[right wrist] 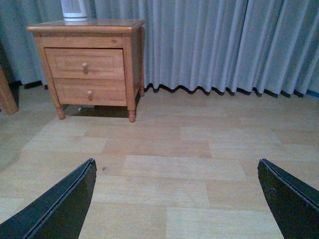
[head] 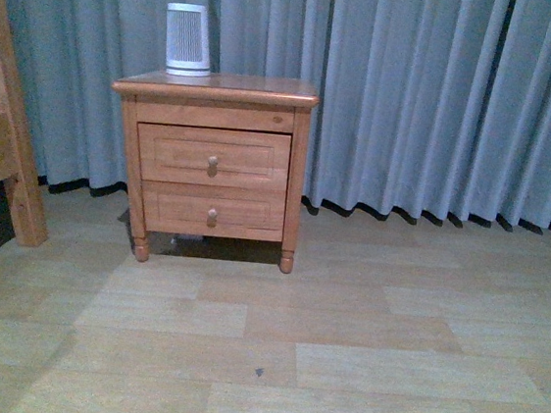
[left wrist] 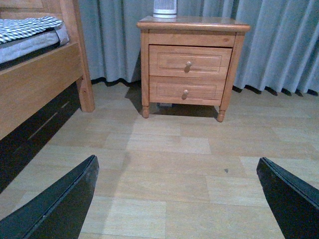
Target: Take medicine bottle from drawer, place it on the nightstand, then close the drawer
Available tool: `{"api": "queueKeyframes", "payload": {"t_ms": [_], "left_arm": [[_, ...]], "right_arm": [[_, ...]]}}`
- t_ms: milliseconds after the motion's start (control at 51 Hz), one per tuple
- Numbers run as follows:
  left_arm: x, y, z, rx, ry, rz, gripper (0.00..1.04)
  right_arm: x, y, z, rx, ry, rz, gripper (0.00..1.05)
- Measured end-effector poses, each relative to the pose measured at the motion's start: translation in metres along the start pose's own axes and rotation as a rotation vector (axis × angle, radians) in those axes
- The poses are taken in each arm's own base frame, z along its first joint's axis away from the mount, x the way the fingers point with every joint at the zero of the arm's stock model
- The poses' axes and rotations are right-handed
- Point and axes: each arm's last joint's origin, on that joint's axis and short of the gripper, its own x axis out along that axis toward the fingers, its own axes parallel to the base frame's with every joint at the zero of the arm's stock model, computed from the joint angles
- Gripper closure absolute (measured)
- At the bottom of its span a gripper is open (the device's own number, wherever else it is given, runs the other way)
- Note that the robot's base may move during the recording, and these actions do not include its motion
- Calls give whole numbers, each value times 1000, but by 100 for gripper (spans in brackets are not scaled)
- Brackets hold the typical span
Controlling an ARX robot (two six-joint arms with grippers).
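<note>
The orange-brown nightstand (head: 216, 87) stands against the curtain, well away from both arms. Its upper drawer (head: 213, 157) with a round knob looks shut; it also shows in the left wrist view (left wrist: 189, 60) and the right wrist view (right wrist: 84, 63). The medicine bottle is hidden. My left gripper (left wrist: 177, 199) is open and empty above the bare floor. My right gripper (right wrist: 177, 199) is open and empty above the floor too. Neither arm shows in the front view.
A white ribbed cylindrical appliance (head: 188, 39) stands on the nightstand's top. The shallower lower drawer (head: 213, 211) is below. A wooden bed frame (left wrist: 40, 84) with bedding stands at the left. Grey curtains (head: 435, 95) hang behind. The wood-look floor (head: 320, 349) lies between me and the nightstand.
</note>
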Motion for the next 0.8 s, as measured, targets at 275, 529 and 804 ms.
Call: {"api": "queueKeyframes", "payload": {"t_ms": [275,529,804], "left_arm": [[0,0,0,0,0,0,6],[0,0,0,0,0,0,6],[0,0,0,0,0,0,6]], "right_arm": [[0,0,0,0,0,0,7],[0,0,0,0,0,0,7],[0,0,0,0,0,0,7]]}}
